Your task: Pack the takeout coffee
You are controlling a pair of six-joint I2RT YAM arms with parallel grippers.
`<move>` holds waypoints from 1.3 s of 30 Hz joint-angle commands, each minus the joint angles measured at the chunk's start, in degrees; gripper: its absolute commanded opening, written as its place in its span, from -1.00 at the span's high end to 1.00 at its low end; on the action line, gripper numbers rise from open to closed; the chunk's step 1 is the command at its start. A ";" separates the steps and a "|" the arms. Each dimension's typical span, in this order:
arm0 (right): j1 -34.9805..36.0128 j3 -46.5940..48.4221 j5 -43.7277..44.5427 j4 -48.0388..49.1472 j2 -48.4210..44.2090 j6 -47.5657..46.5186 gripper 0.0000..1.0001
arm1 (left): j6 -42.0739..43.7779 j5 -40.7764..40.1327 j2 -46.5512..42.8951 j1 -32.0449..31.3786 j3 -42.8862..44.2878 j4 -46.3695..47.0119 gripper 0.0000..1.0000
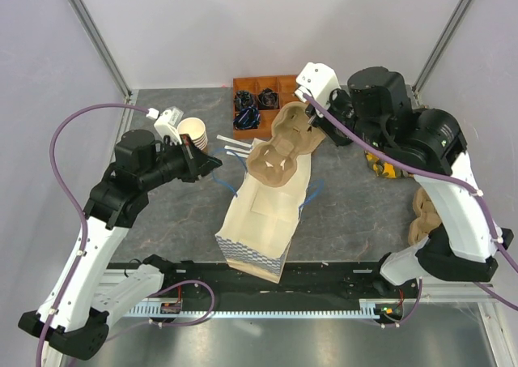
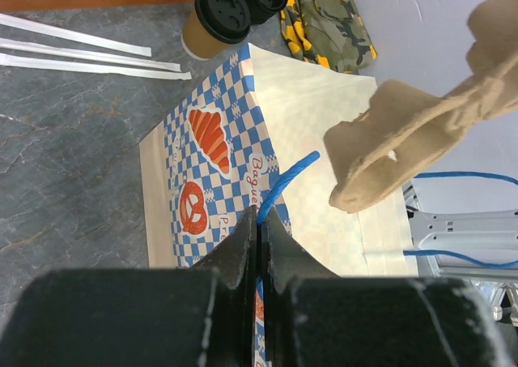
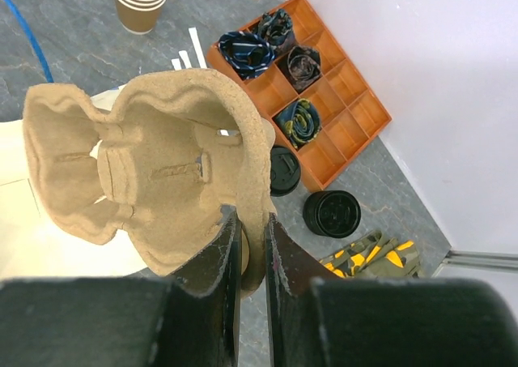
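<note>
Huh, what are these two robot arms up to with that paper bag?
The left hand is pinching the blue handle of a paper bag. The right hand grips a cardboard carrier by its edge and holds it in the air near the bag's top end, not yet inside. A black-lidded coffee cup stands on the table, not yet packed.

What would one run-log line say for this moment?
left gripper: shut on bag handle | right gripper: shut on cup carrier, over paper bag | coffee cup: outside bag, not packed
</note>
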 commanded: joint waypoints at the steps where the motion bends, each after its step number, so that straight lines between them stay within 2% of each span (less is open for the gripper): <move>1: 0.24 1.46 -0.94 -0.29 -1.63 -0.36 1.00 | 0.33 -0.88 0.14 0.33 -0.18 1.01 0.96; 8: 0.33 -8.72 -11.75 2.07 -3.74 -3.69 1.00 | 0.68 -0.26 -0.12 0.24 -0.62 1.72 0.96; 15: 0.50 -22.51 -12.72 11.03 -5.93 -1.50 1.00 | 2.70 -2.72 0.67 0.33 0.17 1.98 0.96; 20: 1.29 -23.59 -16.50 9.90 -2.34 -0.71 1.00 | 3.58 -2.37 1.72 0.33 0.35 2.59 0.96; 29: 1.91 -31.67 -19.94 12.00 -2.07 0.34 1.00 | 3.23 -3.60 1.99 0.24 -0.53 4.26 0.96; 39: 1.91 -38.71 -23.80 17.72 -0.58 0.61 1.00 | 2.79 -4.30 1.55 0.33 -1.76 4.88 0.96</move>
